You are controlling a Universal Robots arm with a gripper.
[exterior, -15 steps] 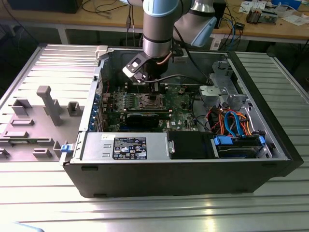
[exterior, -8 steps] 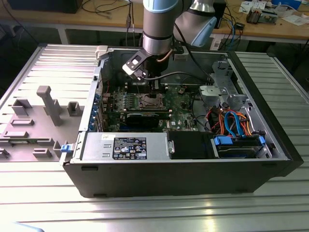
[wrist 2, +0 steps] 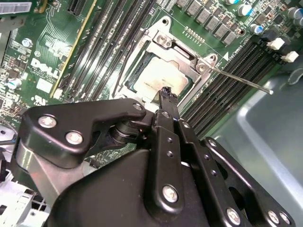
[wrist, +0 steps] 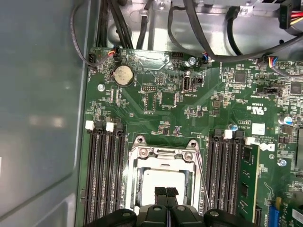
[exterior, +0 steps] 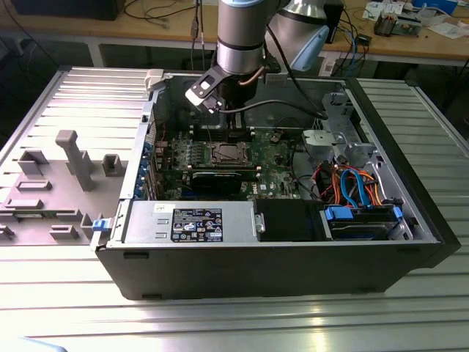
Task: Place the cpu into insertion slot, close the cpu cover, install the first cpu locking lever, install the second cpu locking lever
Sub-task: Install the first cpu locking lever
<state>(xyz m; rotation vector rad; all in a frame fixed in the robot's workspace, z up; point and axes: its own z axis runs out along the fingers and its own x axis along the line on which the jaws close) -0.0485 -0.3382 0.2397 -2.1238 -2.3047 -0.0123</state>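
The cpu point(wrist: 150, 179) lies flat in the insertion slot point(exterior: 227, 152), its dull silver top point(wrist 2: 154, 79) showing through the cut-out of the cpu cover point(wrist: 163, 155). The cover point(wrist 2: 182, 54) lies down over the chip. My gripper point(wrist: 165, 190) hangs just above the chip's near edge, shut, with nothing between its fingers. Its black fingertips point(wrist 2: 164, 92) press together over the silver top. A thin metal locking lever point(wrist 2: 241, 79) sticks out from one corner of the socket over the memory slots. In the first wrist view this lever point(wrist: 202, 177) runs along one side of the socket.
Long black memory slots point(wrist: 102, 175) flank the socket on both sides. The motherboard sits in an open computer case point(exterior: 432, 220) with a power supply point(exterior: 190, 220), drive bay and coloured cables point(exterior: 352, 183) near the exterior view's right. A grey fixture tray point(exterior: 51, 183) lies at the exterior view's left.
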